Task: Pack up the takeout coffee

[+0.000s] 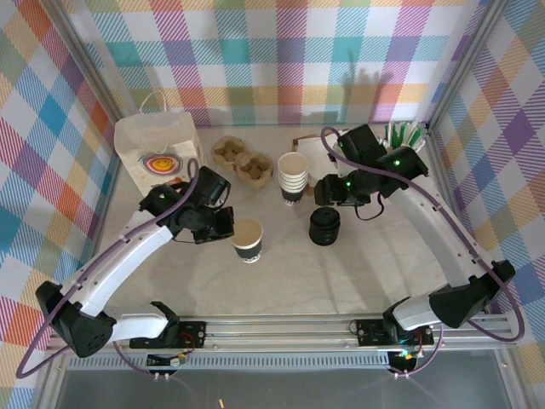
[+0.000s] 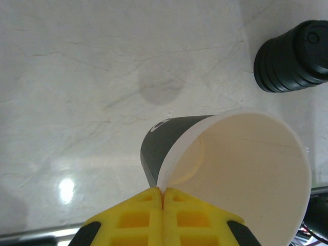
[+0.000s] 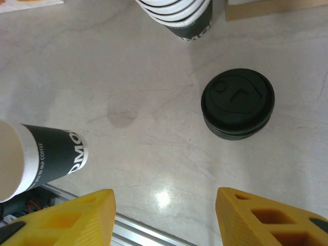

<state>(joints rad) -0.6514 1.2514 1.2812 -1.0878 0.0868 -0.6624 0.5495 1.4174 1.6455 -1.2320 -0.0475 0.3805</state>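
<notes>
Pale marbled tabletop (image 1: 341,273) forms the work surface, enclosed by multicoloured plaid walls (image 1: 281,60).

1. Task item. One cream paper cup (image 1: 247,239) with a dark printed base is held above the centre-left of the surface, its mouth open. The left wrist view looks into its pale interior (image 2: 241,169). Its base is clear of the surface.
2. Left gripper (image 1: 228,227). Its yellow fingers (image 2: 143,215) are pressed together on the cup, with the near rim pinched between the tips.
3. Right gripper (image 3: 164,215). Its jaws stand well apart with nothing between them, above bare tabletop. The paper cup lies to its left in the right wrist view (image 3: 46,154).
4. Squat stack of round black plastic lids (image 1: 324,226). It stands right of the paper cup, apart from it, and just ahead of the right gripper (image 3: 237,102).
5. Stack of nested cream cups (image 1: 293,176). It stands behind the lid stack, near it.
6. Rear items. A brown moulded cup carrier (image 1: 241,158) lies left of the nested cups. A white paper bag (image 1: 157,149) with handles and a round printed face stands in the rear left corner.
</notes>
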